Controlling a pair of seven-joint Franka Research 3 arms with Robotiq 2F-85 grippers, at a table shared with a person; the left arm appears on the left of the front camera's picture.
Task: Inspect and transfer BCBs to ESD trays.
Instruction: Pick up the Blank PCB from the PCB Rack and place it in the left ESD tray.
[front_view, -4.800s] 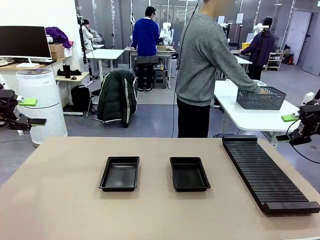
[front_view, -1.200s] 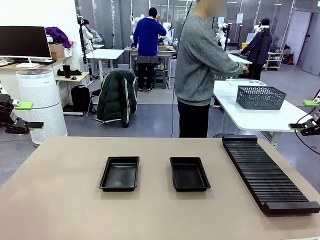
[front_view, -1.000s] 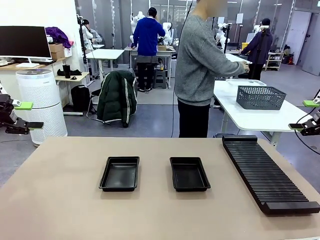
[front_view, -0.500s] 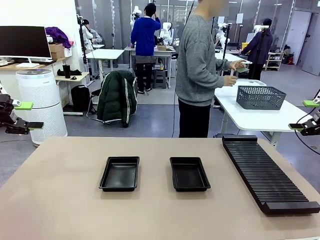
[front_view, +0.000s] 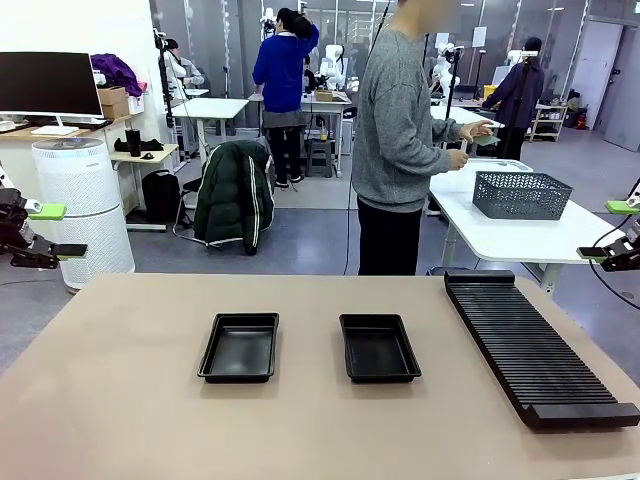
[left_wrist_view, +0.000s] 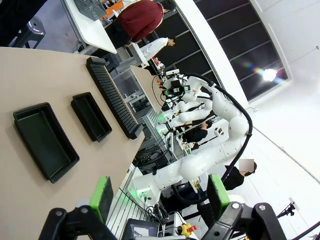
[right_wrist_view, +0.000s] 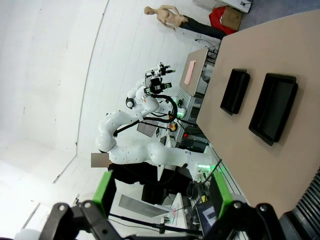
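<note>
Trays: left tray (front_view: 239, 347) and right tray (front_view: 379, 347), side by side mid-desk (front_view: 120, 400), both empty.
End effectors: left end effector (front_view: 55, 232) and right end effector (front_view: 610, 232) wide, holding nothing, off the desk's sides.
Person (front_view: 400, 140): faces the far table by the basket (front_view: 521, 195).
Risk: a reach inward could clip the rack (front_view: 530, 345) or nudge a tray; a thin board may slip or flex in a poor pinch.
</note>
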